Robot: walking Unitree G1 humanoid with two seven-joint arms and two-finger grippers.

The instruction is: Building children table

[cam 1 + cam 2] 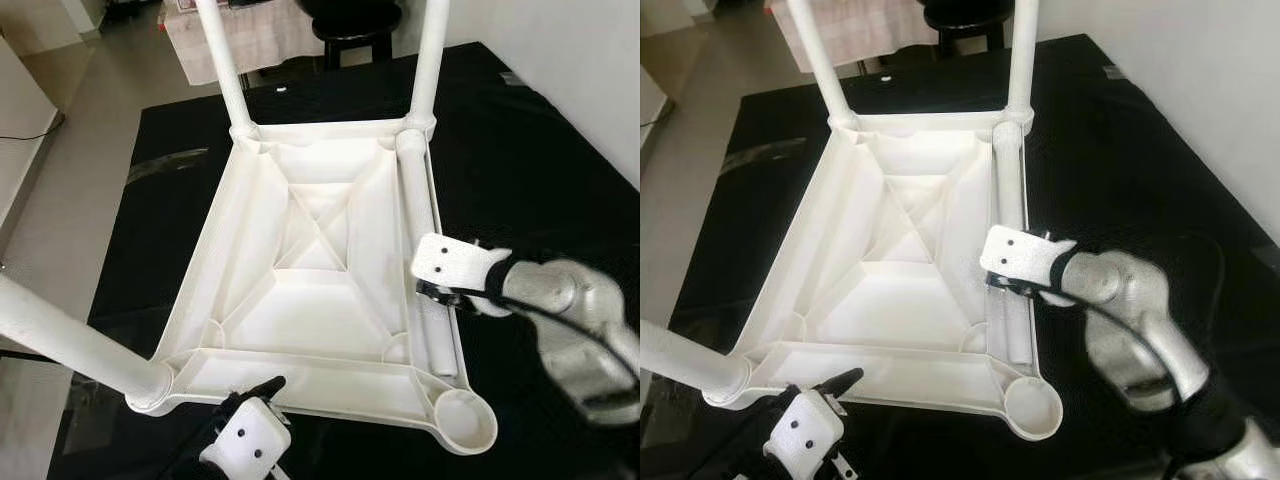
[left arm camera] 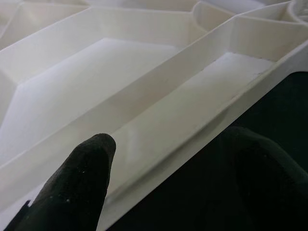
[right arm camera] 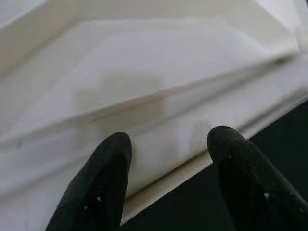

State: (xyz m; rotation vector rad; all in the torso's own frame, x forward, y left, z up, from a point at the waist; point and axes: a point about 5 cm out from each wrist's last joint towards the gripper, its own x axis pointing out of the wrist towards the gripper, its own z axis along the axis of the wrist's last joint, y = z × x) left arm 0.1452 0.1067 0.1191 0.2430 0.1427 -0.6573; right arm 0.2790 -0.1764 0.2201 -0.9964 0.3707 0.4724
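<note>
The right gripper [image 3: 166, 159] sits at the right side of the upturned table top [image 1: 320, 300], its two black fingers [image 3: 96, 183] parted around the loose leg [image 1: 425, 250] that lies along the inside of the right rim. In the right wrist view the pale round tube fills the gap between the pads, so the jaws look set astride it, though I cannot tell whether they press on it. That placement suits lifting the leg out and standing it in the empty socket [image 1: 462, 418] at the near right corner, which is just beside the leg's near end.

The left gripper [image 1: 262, 390] is at the near edge of the top, fingers apart, one over the rim and one outside it over the black mat [image 1: 540, 160]. It seems placed to steady the top while the other arm works.

Three legs are already fitted: two upright at the far corners [image 1: 222, 60] and one at the near left corner [image 1: 70, 345], leaning out towards the camera.

Further off, a dark stool [image 1: 355, 25] and a cloth-covered piece [image 1: 255, 35] stand beyond the mat. The raised rim beside the loose leg may hinder a clean lift, and the right wrist hangs close over it.
</note>
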